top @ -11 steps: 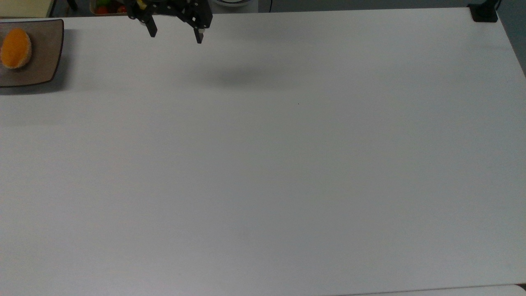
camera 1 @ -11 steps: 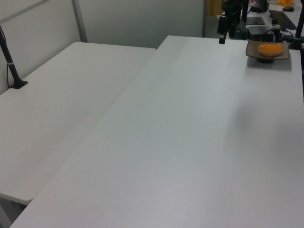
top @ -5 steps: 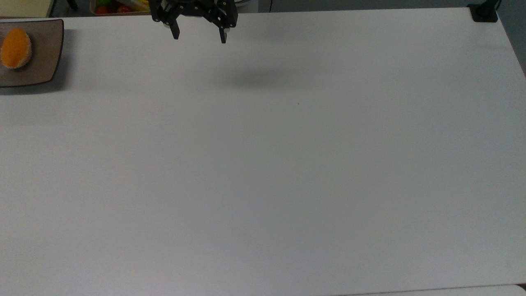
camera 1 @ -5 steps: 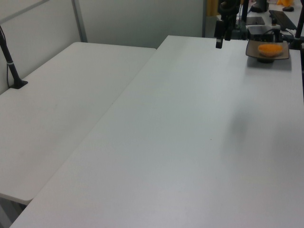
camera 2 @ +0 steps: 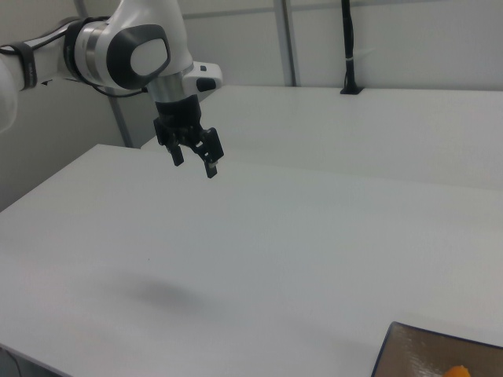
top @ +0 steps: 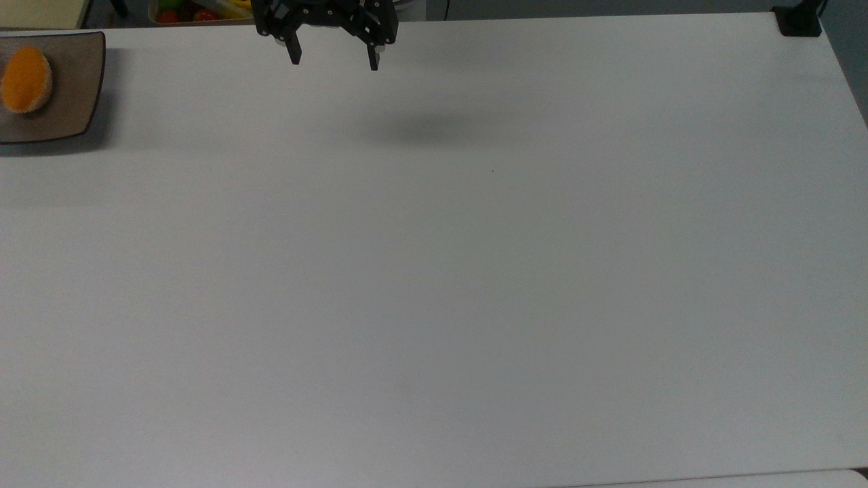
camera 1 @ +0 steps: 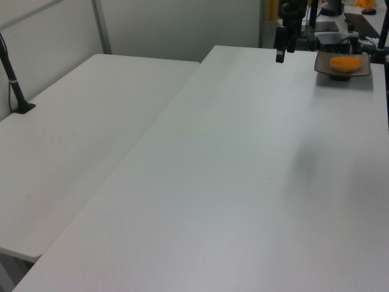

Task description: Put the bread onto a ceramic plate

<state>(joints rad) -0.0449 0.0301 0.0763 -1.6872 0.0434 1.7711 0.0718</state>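
a wide white table [top: 475,271] is filling the room, a second table [camera 1: 79,128] abutting it. the bread [top: 26,79] is lying on the ceramic plate [top: 78,81] at nine o'clock, partly cut off. the gripper [top: 333,61] is hanging wide open at twelve, empty. possibly fruit is sitting behind.

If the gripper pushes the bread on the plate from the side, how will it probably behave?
The bread is a rounded oval, so it may rock or roll rather than slide. The plate looks glossy, so grip is probably low. Its raised rim might stop the bread.
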